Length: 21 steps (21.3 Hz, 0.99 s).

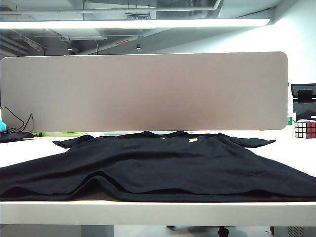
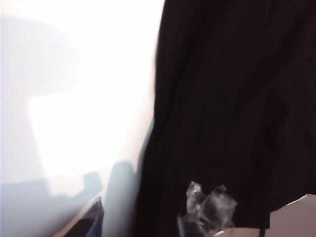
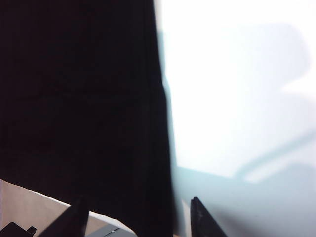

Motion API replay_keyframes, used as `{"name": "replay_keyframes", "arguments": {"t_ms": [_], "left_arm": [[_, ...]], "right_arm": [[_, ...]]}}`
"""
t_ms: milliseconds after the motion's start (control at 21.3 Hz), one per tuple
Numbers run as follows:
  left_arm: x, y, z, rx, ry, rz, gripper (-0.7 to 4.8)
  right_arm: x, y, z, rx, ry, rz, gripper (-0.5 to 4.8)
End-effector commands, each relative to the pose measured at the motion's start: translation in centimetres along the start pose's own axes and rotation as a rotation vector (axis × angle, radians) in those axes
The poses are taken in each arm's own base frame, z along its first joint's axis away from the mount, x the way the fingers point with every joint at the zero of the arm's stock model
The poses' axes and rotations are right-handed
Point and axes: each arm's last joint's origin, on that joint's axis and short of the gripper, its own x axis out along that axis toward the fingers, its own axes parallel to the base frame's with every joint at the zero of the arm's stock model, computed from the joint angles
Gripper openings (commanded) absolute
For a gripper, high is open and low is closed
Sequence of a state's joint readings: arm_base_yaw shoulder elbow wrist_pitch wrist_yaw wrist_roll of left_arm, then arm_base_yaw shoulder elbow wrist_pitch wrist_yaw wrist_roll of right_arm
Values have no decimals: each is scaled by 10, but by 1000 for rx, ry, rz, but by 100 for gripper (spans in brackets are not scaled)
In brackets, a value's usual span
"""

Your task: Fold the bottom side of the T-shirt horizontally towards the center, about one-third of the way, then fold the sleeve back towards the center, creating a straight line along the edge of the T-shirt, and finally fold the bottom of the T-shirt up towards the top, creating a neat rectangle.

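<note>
The T-shirt [image 1: 163, 165] lies spread across the white table [image 1: 29, 148], collar toward the far side by the grey partition board [image 1: 143, 91], its small yellow chest mark [image 1: 193, 140] facing up. The bottom of the T-shirt [image 1: 163, 196] runs along the near edge of the table, rumpled into a low ridge left of the middle. Both sleeves stick out flat to the sides near the board. A Rubik's cube [image 1: 305, 129] sits at the far right of the table, well apart from the cloth.

Neither arm shows in the exterior view. In the left wrist view, the left end effector [image 2: 148, 224] hovers at the shirt's side edge, black cloth on one side and bare white table on the other; one finger tip wrapped in crinkled clear film [image 2: 205, 207] sits over the cloth, and I cannot tell how the jaws stand, as the view is blurred and mostly cut off.

In the right wrist view, the right end effector [image 3: 138, 217] hangs above the opposite side edge of the shirt with its two dark fingers [image 3: 74, 217] set wide apart, nothing between them but cloth below.
</note>
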State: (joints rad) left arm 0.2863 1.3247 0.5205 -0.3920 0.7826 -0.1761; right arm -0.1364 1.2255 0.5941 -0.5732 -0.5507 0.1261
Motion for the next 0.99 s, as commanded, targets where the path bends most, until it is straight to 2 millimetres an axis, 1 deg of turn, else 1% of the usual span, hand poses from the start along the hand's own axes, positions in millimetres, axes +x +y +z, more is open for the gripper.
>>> {"name": "replay_keyframes", "arguments": {"t_ms": [47, 141, 470, 611, 752, 987], "left_arm": [[0, -2, 3, -24, -24, -16, 184], [0, -2, 3, -25, -26, -7, 184], [5, -5, -6, -12, 51, 65, 186], [10, -10, -8, 9, 81, 69, 186], [19, -17, -13, 55, 122, 133, 185], [25, -22, -18, 91, 152, 169, 185]], "right_arm": [[-1, 1, 2, -13, -12, 9, 284], [-1, 1, 2, -15, -12, 8, 284], [-1, 1, 1, -12, -4, 11, 284], [-1, 1, -1, -16, 7, 9, 284], [-1, 0, -2, -13, 23, 7, 284], [-1, 0, -2, -11, 23, 2, 284]]}}
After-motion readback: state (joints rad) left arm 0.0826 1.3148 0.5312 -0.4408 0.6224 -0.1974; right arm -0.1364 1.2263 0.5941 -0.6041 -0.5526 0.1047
